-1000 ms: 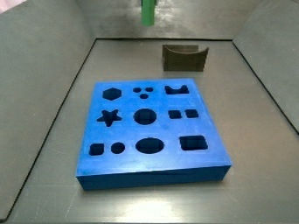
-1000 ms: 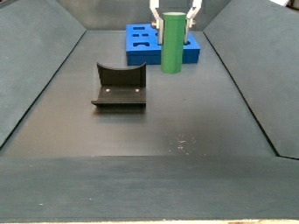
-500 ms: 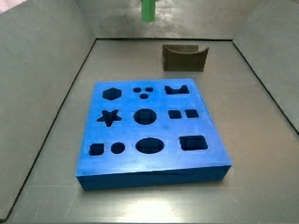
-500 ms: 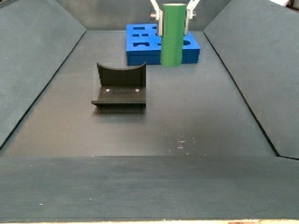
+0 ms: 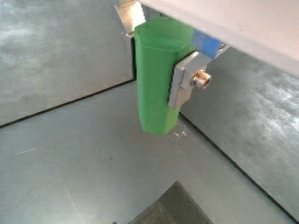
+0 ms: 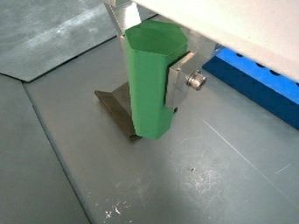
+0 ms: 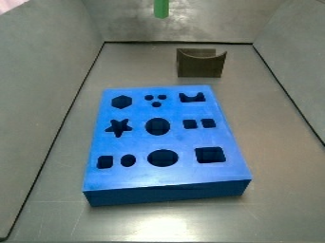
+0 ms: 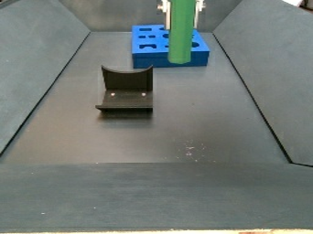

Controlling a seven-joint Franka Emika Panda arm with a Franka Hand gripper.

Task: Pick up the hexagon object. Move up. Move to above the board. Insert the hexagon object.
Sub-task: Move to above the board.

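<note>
Silver finger plates of the gripper (image 5: 162, 54) are closed on the hexagon object (image 5: 160, 79), clamping the green peg near its upper end on opposite sides; in both wrist views one plate (image 6: 183, 81) with its screw presses flat against the peg's side. The peg hangs upright below the fingers, its lower end free in the air above the grey floor (image 5: 70, 166). In a side view the peg (image 8: 182, 32) is lifted high, well clear of the floor, and only its lower tip (image 7: 162, 9) shows at the upper edge of a side view. The dark fixture (image 8: 124, 90) stands on the floor, lower than and apart from the peg. The board (image 7: 165, 140), blue with dark cut-outs, lies flat on the floor; in a wrist view its edge (image 6: 260, 81) shows just past the gripper.
</note>
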